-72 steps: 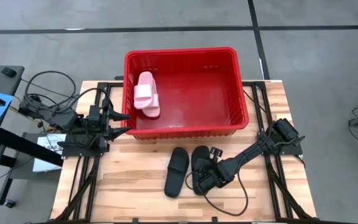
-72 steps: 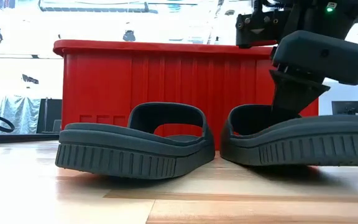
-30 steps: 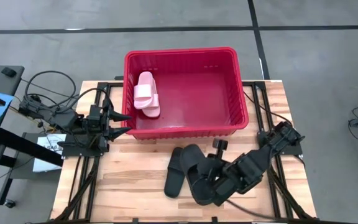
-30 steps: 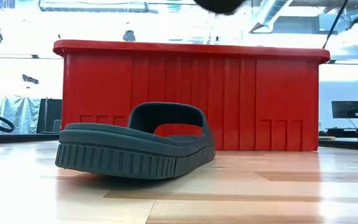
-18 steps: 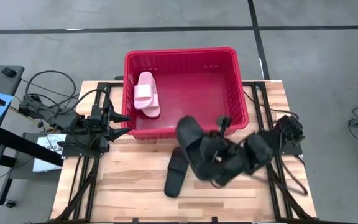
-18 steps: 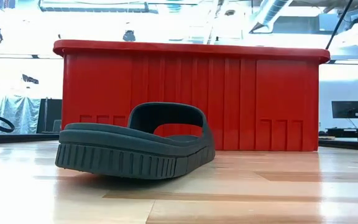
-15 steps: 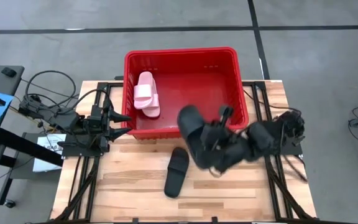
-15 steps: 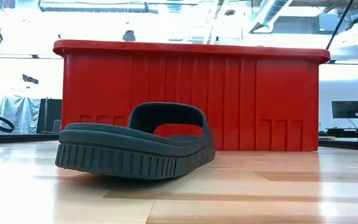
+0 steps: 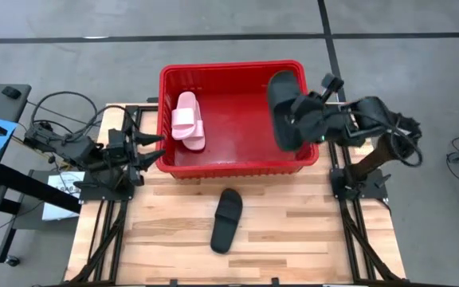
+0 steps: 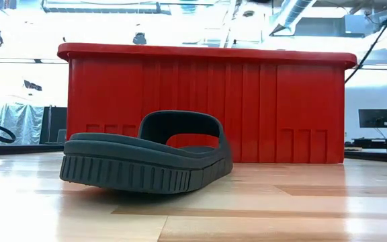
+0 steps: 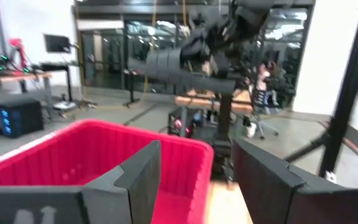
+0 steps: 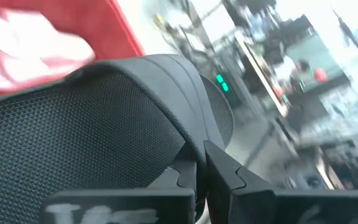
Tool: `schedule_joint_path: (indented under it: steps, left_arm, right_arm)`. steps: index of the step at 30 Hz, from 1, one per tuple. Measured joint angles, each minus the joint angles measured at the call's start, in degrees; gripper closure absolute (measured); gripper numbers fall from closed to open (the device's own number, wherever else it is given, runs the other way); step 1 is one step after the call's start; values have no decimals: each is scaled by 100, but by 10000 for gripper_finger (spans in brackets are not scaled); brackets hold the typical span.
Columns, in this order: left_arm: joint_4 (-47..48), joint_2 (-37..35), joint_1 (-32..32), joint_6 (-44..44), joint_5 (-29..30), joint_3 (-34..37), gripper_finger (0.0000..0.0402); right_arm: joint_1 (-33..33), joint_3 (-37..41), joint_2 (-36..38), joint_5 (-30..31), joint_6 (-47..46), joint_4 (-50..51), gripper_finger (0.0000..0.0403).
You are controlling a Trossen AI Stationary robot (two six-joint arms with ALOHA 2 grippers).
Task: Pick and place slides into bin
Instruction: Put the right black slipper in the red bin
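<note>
— While the right gripper (image 9: 307,114) hangs over the right side of the bin (image 9: 232,70), what has it got?

— It is clenched on a black slide (image 9: 281,109), pinching the strap, as the right wrist view shows. The slide is in the air above the bin, not yet down.

— And what lies inside?

— Two pink slides rest on the bin floor near the left wall. I see both; all four sandals are in view.

— What is left, then?

— The carried slide needs dropping, and the other black slide (image 9: 226,219) lies on the table (image 9: 158,239) in front of the bin. I judge the job roughly half done.

— The left gripper (image 9: 151,147)?

— It waits just beside the bin's left wall, fingers spread and empty.
</note>
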State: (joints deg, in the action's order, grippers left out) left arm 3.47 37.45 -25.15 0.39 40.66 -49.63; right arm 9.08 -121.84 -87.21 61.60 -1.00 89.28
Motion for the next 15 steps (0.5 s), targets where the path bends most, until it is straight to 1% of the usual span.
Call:
schedule_joint_path:
  steps: [2,4,7,9,11,13,15]
  left_arm:
    - [-172,0,2,150,78,0,214]
    - [-320,0,2,311,119,0,214]
    - [-486,1,2,510,218,0,214]
    - [-529,-2,2,641,334,0,214]
    - [-603,2,2,773,574,0,214]
    - [-656,0,2,842,792,0,214]
    - [-720,0,4,901,943,0,214]
  right_arm:
    - [-334,765,404,-78,44,-410,403]
    - [-668,1695,902,-405,437,-1319,403]
    - [-1181,3098,1647,-1326,1444,-3284,403]
    - [-1560,3877,2020,-1816,2035,-4277,403]
    - [-1983,4427,2248,-2178,2376,-4796,403]
    - [-2481,4776,2329,-2532,2539,-4983,403]
    - [-2997,4977,2307,-3060,2631,-5089,403]
